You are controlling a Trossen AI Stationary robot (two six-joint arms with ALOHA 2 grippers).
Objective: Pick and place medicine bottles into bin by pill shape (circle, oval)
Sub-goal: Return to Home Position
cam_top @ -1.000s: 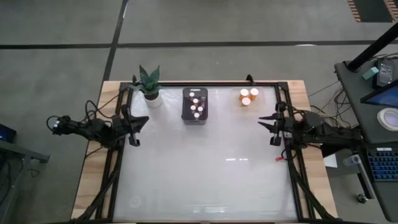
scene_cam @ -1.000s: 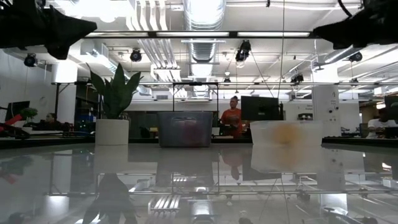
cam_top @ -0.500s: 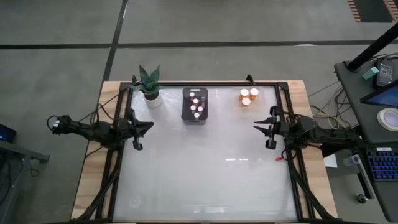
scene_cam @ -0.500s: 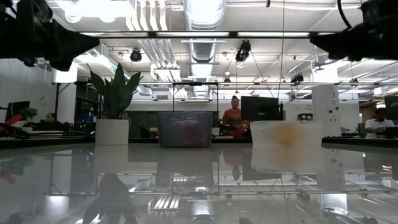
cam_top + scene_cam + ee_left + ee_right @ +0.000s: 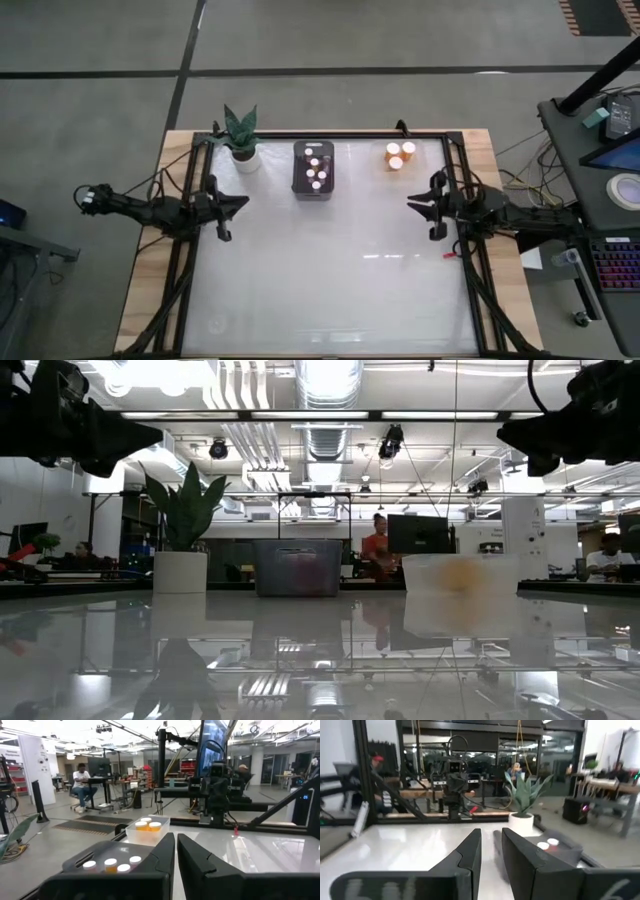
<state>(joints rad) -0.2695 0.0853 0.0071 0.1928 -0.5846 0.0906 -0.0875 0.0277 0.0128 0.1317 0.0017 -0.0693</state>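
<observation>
Several white-capped medicine bottles [image 5: 316, 172] stand in a dark bin [image 5: 314, 185] at the far middle of the table; they also show in the left wrist view [image 5: 111, 865]. Three orange bottles [image 5: 396, 157] stand in a clear bin [image 5: 385, 166] at the far right, also in the left wrist view [image 5: 142, 825]. My left gripper [image 5: 240, 202] hovers over the table's left edge, shut and empty, as its wrist view shows [image 5: 176, 836]. My right gripper [image 5: 412, 205] hovers over the right edge, slightly open and empty, as its wrist view shows [image 5: 491, 832].
A plant in a white pot [image 5: 241, 140] stands at the far left corner. The glossy white table [image 5: 330, 270] spreads between the arms and toward the near edge, inside a black frame. People sit and stand in the room behind the table [image 5: 378, 550].
Both arms have sunk a little at the table's side edges. My left gripper has gone a little toward the table's right edge and my right gripper a little toward its left edge. The bottles and bins have stayed where they were.
</observation>
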